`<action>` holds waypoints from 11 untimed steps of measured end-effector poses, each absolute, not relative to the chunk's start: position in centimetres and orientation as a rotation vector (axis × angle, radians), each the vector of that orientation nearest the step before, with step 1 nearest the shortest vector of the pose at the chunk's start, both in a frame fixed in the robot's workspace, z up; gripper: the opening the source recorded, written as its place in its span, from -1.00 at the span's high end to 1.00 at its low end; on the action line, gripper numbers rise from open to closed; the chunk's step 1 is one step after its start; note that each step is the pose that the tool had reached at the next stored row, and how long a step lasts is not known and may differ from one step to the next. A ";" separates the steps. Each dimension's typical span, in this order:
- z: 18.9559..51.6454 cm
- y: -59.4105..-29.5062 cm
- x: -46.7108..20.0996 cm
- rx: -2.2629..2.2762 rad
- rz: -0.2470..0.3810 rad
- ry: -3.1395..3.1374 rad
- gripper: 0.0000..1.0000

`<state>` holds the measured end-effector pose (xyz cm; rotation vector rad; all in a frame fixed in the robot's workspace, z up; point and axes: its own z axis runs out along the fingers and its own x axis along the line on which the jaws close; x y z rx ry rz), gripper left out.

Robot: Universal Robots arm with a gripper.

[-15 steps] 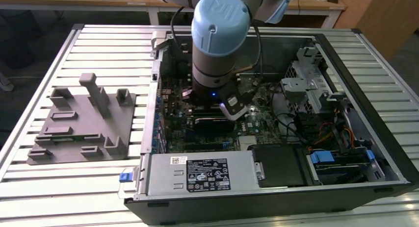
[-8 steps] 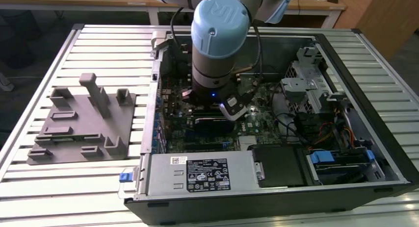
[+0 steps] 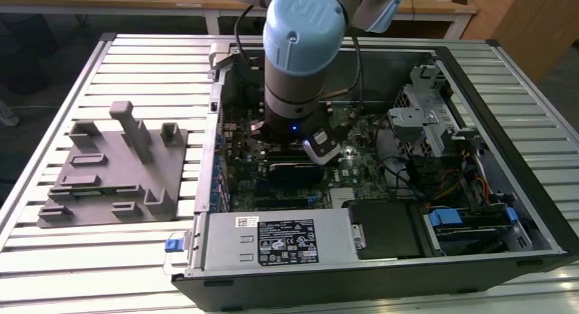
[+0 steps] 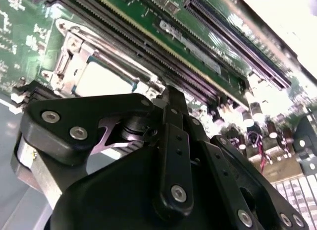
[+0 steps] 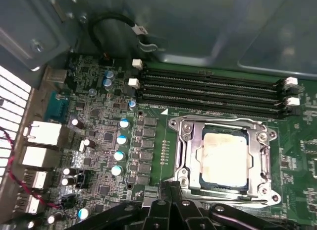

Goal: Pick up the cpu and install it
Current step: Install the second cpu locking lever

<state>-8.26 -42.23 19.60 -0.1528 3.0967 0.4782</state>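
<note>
The cpu [image 5: 225, 158], a pale silvery square chip, lies flat inside the metal socket frame [image 5: 182, 141] on the green motherboard, and its pale top [image 4: 101, 81] also appears in the second wrist view. My gripper [image 5: 172, 186] hovers just beside the socket's edge, fingers together with nothing between them. In the second wrist view its black linkage sits in front of the socket, and the gripper [image 4: 171, 93] ends close to the frame. In the exterior view the arm [image 3: 303, 49] reaches down at a slight tilt into the open computer case [image 3: 380, 273].
Black memory slots [image 5: 208, 91] run alongside the socket. Capacitors [image 5: 121, 141] and rear ports [image 5: 42, 133] stand on its other side. A grey plastic tray [image 3: 108, 178] with upright posts sits on the slatted table at the exterior view's left. The power supply [image 3: 271, 239] and drive cage [image 3: 425, 117] crowd the case.
</note>
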 end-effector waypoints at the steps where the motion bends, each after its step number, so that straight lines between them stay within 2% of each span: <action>1: 19.9 -42.2 -8.3 -0.153 0.478 3.097 0.79; 11: 21.3 -42.2 -8.3 -0.153 0.478 3.097 0.79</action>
